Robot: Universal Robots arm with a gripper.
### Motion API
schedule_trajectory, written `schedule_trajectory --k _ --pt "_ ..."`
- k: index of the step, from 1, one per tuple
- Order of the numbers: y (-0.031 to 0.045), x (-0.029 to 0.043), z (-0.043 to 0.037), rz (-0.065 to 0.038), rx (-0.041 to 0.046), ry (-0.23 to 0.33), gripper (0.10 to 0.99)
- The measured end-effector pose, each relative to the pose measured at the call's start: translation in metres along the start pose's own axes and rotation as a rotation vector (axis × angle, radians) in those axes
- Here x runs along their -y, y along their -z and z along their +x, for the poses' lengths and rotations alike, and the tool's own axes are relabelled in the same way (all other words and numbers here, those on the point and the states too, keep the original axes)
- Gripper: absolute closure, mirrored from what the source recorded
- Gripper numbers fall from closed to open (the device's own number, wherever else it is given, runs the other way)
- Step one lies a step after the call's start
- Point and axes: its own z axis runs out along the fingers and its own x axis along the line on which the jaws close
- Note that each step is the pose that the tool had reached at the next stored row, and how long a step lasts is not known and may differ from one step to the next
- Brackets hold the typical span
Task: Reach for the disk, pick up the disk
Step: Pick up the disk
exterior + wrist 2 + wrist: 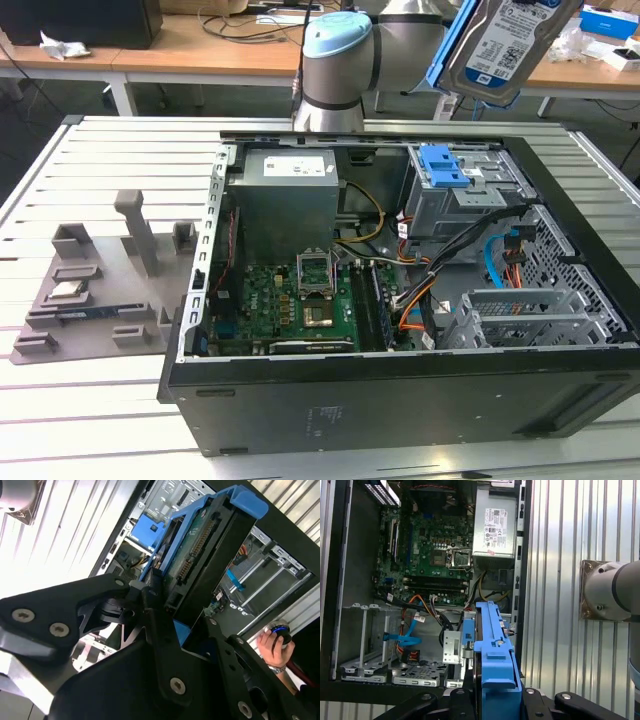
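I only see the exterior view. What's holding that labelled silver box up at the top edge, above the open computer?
Observer: The robot's hand: in the second wrist view its black fingers clamp the disk by its blue bracket.
Operator: What's on its back face?
Observer: A green circuit board with a connector row.
Operator: Anyone nearby?
Observer: Yes, a person's hand near the case, holding a round blue-topped object.
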Motion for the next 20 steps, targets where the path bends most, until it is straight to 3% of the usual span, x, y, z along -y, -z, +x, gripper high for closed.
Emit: schedule_trajectory --k 20 --pt "-0.0006 -0.0025 0.0434 0.000 0.0000 0.000 0.722"
